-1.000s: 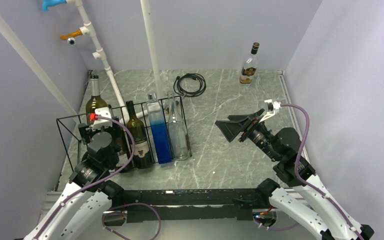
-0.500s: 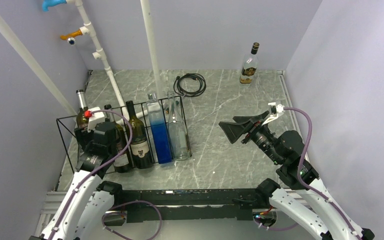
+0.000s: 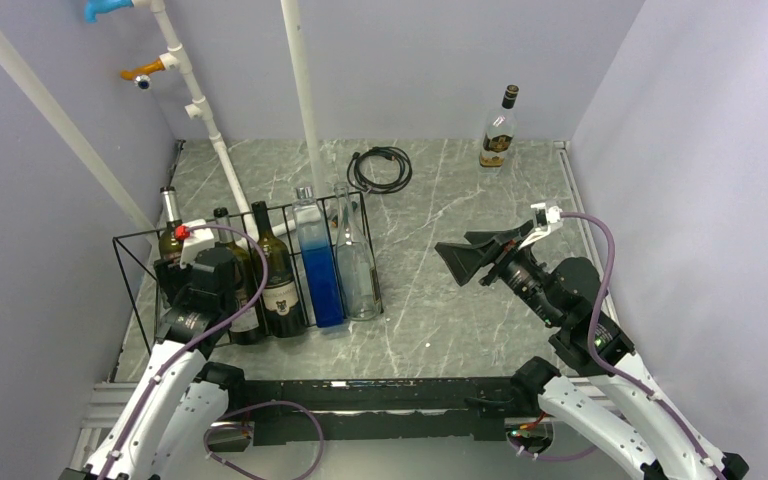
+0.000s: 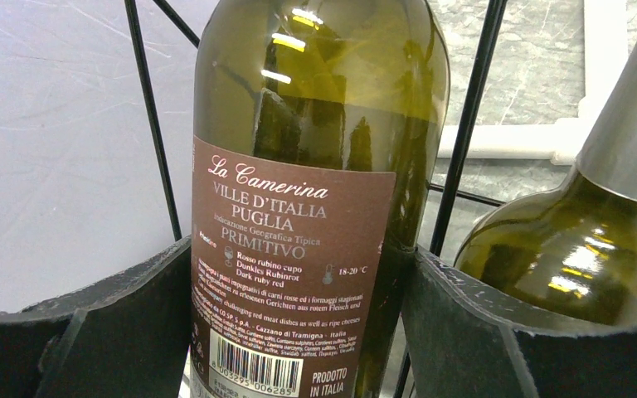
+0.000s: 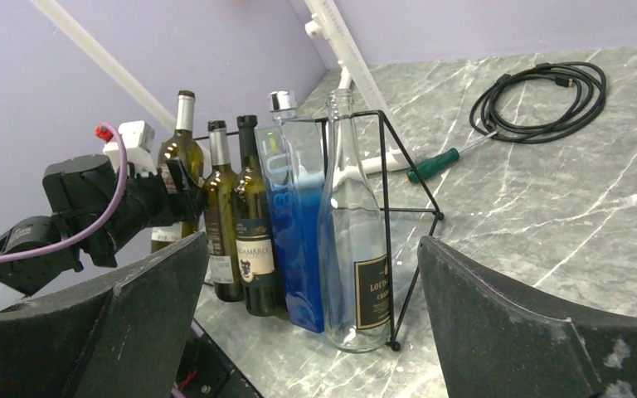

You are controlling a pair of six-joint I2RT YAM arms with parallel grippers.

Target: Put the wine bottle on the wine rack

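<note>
Bottle [image 4: 299, 207]: judged rigid, slick, fragile glass; held up at rack [image 4: 464, 124] left end.
Hold: label-height body.
Left gripper [image 4: 303, 253]: clamped on Bottle.
Right gripper [image 3: 467, 257]: wide open, empty.

I'm gripping the wine bottle [image 4: 299, 124] in my left hand [image 4: 303, 282], arm stretching forward. My right hand [image 3: 462, 258] is hovering, jaws spread wide, pointing leftward.
</note>
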